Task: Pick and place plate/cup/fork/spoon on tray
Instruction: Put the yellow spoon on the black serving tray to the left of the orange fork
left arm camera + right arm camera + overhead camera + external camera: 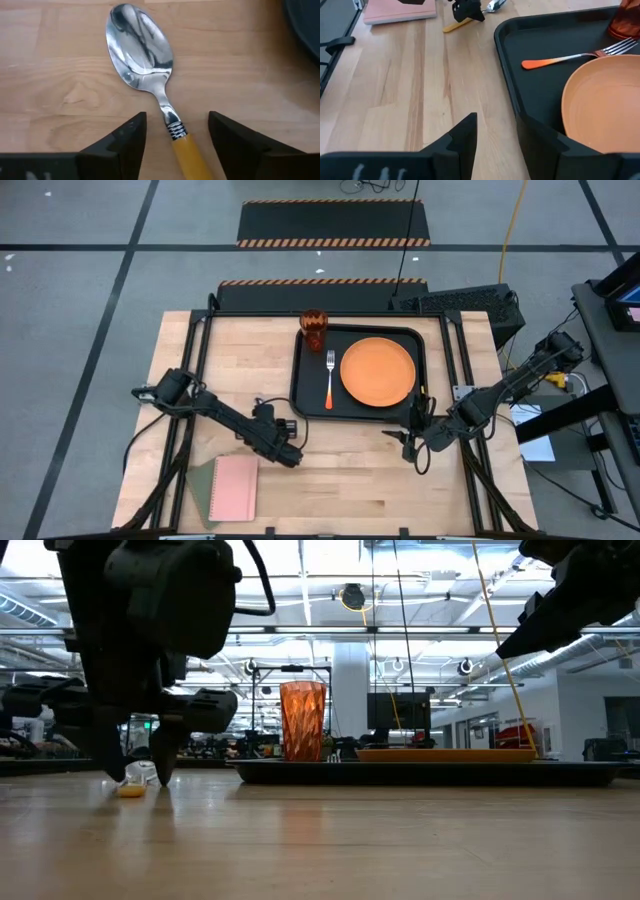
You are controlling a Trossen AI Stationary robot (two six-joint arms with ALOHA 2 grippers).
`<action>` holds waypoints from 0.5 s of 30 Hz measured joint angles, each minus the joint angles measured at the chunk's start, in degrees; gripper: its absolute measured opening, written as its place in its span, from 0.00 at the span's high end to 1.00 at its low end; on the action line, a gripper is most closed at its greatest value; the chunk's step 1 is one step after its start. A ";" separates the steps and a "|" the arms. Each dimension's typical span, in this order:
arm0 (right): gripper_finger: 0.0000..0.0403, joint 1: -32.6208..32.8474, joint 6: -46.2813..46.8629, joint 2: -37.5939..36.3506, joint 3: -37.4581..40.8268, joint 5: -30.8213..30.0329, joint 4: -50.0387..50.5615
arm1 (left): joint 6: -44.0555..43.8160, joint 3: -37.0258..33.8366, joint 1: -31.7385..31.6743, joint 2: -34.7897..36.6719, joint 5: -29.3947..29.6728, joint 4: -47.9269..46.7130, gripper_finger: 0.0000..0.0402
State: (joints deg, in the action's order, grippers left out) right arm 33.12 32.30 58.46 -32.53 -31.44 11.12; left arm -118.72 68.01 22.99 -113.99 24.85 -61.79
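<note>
The spoon (142, 52) lies flat on the wooden table, left of the tray, bowl up; its yellow handle (190, 157) runs back between the fingers of my left gripper (177, 125), which is open. The fingers come down close to the table on either side of the handle's neck without touching it, as the low view shows (137, 778). The black tray (306, 385) holds the orange plate (378, 372), the fork (329, 380) and the cup (313, 330), which stands upright in its far left corner. My right gripper (410, 442) hovers open above the tray's near right corner.
A pink notebook (233, 488) lies on a green sheet near the table's front left. Bare wood lies between the notebook and the tray. The tray's raised rim (507, 75) stands just right of the spoon.
</note>
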 joint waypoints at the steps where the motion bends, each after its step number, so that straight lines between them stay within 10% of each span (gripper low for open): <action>1: 0.68 0.00 -0.05 0.00 0.00 0.02 0.08 | 0.03 -0.32 -0.26 0.06 0.00 0.76 0.49; 15: 0.68 0.00 -4.62 -0.02 0.00 0.15 0.09 | 7.49 -1.06 -0.94 -0.07 3.09 2.13 0.75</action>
State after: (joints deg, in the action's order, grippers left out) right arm 33.12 27.68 58.43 -32.53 -31.29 11.20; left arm -111.22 66.95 22.05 -114.06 27.93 -59.66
